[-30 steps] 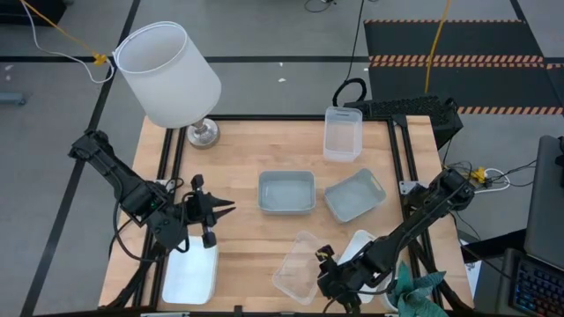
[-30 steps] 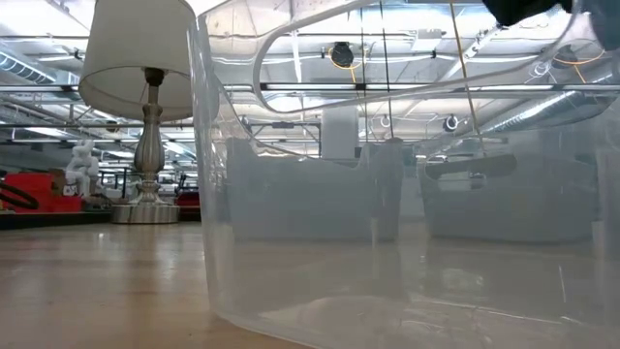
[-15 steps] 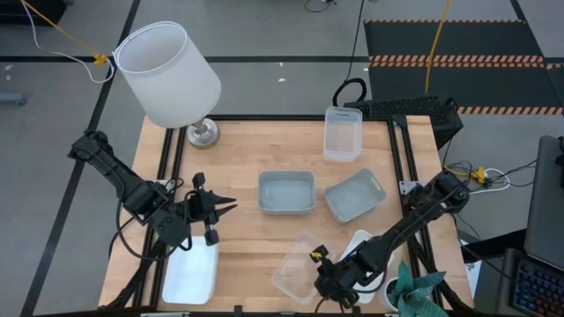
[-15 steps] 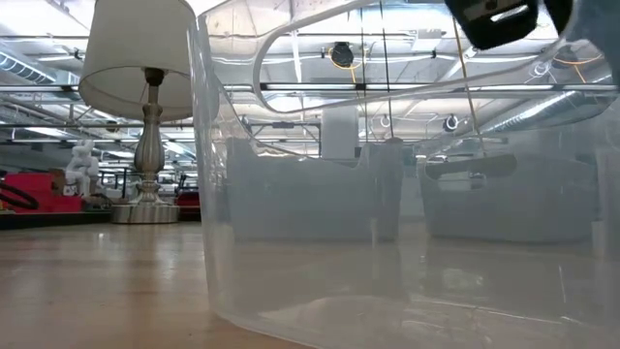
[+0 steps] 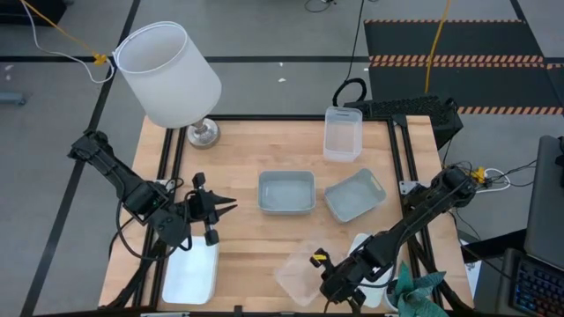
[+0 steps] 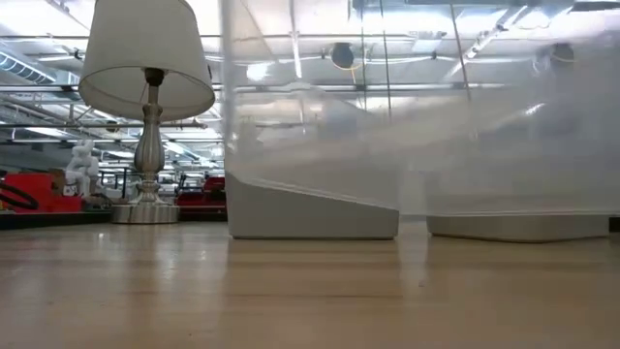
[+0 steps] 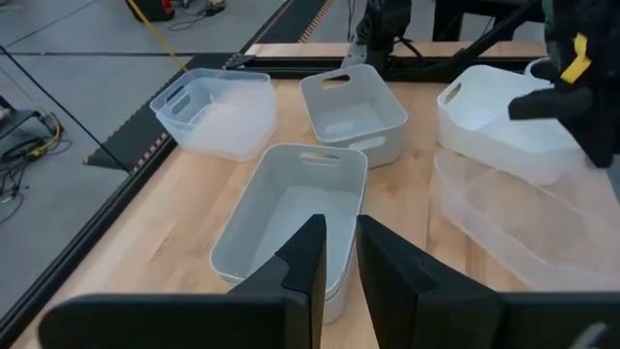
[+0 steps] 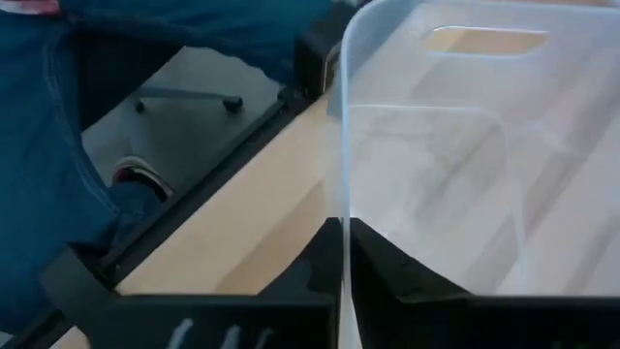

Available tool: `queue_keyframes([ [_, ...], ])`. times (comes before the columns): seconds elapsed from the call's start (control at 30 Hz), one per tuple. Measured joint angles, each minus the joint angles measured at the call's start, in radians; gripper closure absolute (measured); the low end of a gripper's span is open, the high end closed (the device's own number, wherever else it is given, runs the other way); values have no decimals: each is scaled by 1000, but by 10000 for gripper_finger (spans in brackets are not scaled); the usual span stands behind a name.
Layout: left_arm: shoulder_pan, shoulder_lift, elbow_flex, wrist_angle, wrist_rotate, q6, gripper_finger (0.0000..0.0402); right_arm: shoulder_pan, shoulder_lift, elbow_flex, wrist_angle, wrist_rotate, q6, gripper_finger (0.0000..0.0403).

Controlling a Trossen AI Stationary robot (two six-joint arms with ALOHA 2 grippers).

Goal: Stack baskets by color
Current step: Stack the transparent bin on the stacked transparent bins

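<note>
My right gripper (image 5: 333, 275) is shut on a clear basket (image 5: 298, 271) near the table's near edge, and the basket hangs tilted above the wood (image 6: 387, 116). Two grey-blue baskets (image 5: 286, 192) (image 5: 354, 195) rest on their bottoms at mid-table. A second clear basket (image 5: 343, 134) stands at the far edge. One white basket (image 5: 189, 273) lies at the near left, and another (image 5: 366, 251) sits partly under my right arm. My left gripper (image 5: 227, 205) hovers over the table's left side, empty, with a narrow gap between its fingers (image 7: 312, 254). My right gripper pinches the clear basket's rim (image 8: 341, 208) on the side nearest the table's right near corner, one finger inside the wall and one outside. The fingers slant down from the near right. The basket is tilted and lifted off the table, its lower edge (image 6: 310, 192) in the air.
A lamp with a big white shade (image 5: 172, 75) stands at the far left corner. A black frame rail (image 5: 401, 158) runs along the table's right side. A person's blue trouser leg (image 8: 58, 116) and shoe (image 8: 145, 179) show just beyond the near right edge.
My right gripper has rolled, shut on the clear basket's rim and risen a little. The basket, which sat flat on the table, now hangs tilted off the wood, so the grey-blue baskets behind it show in the low view.
</note>
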Motion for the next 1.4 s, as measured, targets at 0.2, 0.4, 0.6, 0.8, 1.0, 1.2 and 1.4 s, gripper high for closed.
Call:
queue_keyframes([
  [0.2, 0, 17, 0, 82, 12, 56, 341, 0, -81, 0, -23, 26, -118, 400],
  [0.4, 10, 103, 0, 354, 113, 328, 311, 0, -185, 0, -110, 162, -209, 400],
  [0.6, 62, 156, 1, 554, 307, 476, 229, 0, -261, 1, -207, 277, -310, 400],
  [0.8, 117, 207, 1, 578, 438, 512, 175, 0, -259, 1, -304, 371, -313, 401],
  [1.0, 143, 310, 64, 601, 548, 612, 170, 0, -257, 1, -320, 369, -325, 401],
  [1.2, 142, 444, 224, 454, 547, 633, 172, 0, -257, 1, -320, 366, -328, 401],
  [1.4, 139, 581, 392, 249, 521, 629, 210, 0, -257, 1, -321, 334, -326, 401],
])
